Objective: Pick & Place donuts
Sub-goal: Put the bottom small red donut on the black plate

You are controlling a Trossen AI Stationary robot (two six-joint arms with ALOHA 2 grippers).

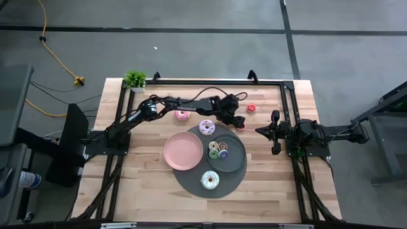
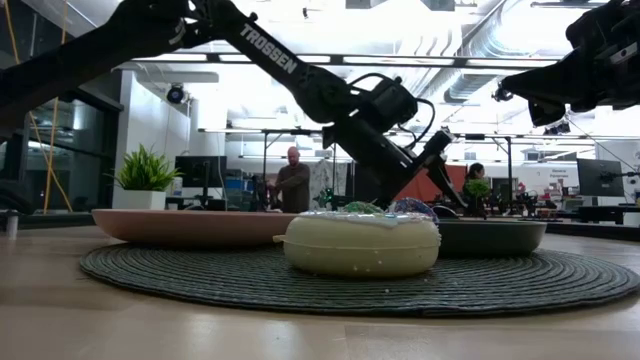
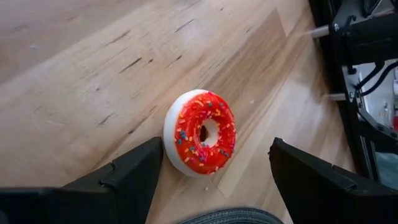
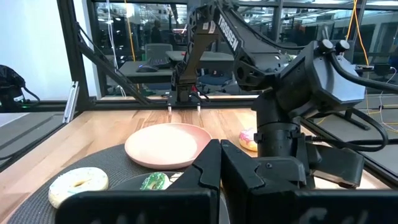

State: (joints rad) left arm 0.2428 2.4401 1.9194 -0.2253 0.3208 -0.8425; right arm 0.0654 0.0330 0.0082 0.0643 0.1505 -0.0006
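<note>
Jaws astride red donut

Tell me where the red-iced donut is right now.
In the high view the red-iced donut lies on bare wood just right of the table's centre, off the round mat. The left claw, open, is just short of it.

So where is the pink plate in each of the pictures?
High view: pink plate lies left on the round dark mat.
Low view: pink plate at left, behind the white donut.
Left wrist view: not in it.
Right wrist view: pink plate in the middle, beyond the shut right gripper.
Shared landmark: the dark mat.
</note>
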